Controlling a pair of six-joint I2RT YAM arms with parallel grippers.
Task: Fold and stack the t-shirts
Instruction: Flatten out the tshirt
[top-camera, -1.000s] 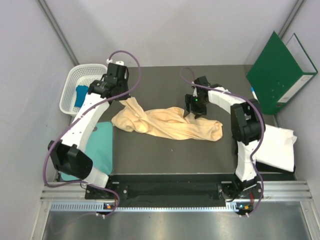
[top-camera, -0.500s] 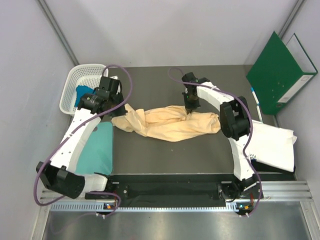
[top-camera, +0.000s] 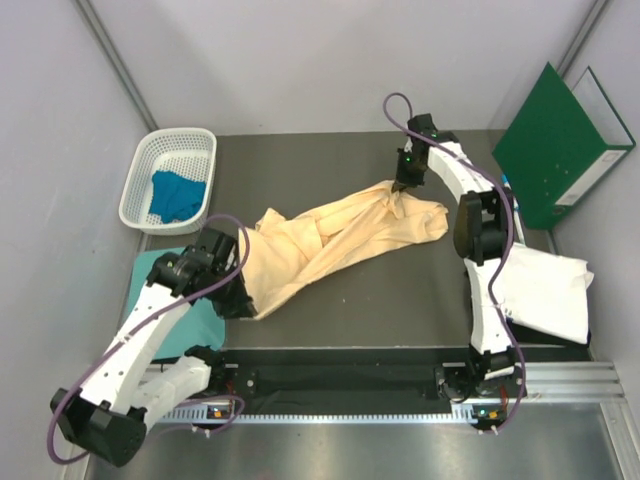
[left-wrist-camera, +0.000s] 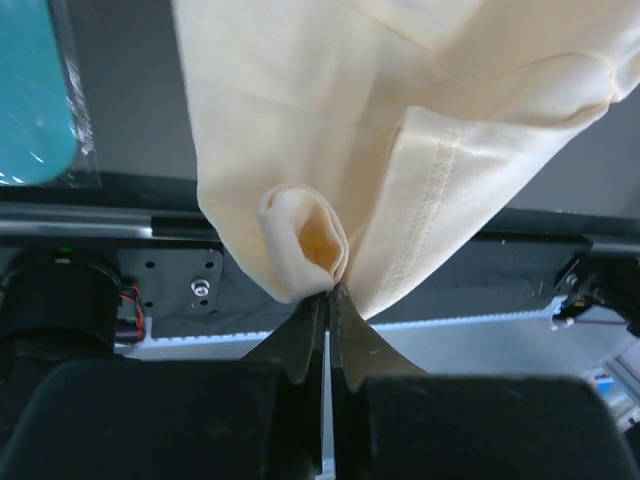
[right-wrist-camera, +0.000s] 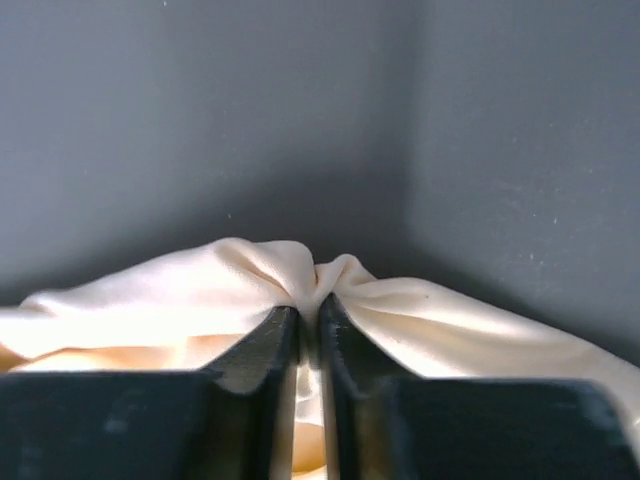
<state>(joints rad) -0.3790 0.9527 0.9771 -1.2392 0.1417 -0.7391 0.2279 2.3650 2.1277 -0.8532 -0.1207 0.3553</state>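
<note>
The pale peach-yellow t-shirt (top-camera: 330, 235) lies stretched in a diagonal band across the dark table, from near left to far right. My left gripper (top-camera: 243, 303) is shut on its near-left end; in the left wrist view the closed fingertips (left-wrist-camera: 330, 292) pinch a rolled fold of the cloth (left-wrist-camera: 300, 120). My right gripper (top-camera: 403, 186) is shut on the far-right end, where the cloth (right-wrist-camera: 200, 290) bunches between the jaws (right-wrist-camera: 310, 305). A blue t-shirt (top-camera: 178, 195) sits crumpled in the basket. A white t-shirt (top-camera: 545, 295) lies at the table's right edge.
A white basket (top-camera: 140, 180) stands at the far left. A teal flat item in clear wrap (top-camera: 160, 270) lies under the left arm, also in the left wrist view (left-wrist-camera: 30, 90). The green folder (top-camera: 560, 145) leans against the right wall. The metal rail (top-camera: 350, 385) runs along the near edge.
The right gripper closed on the shirt and pulled it toward the far right. The left gripper carried its end toward the near-left edge. The bunched shirt is now drawn out diagonally.
</note>
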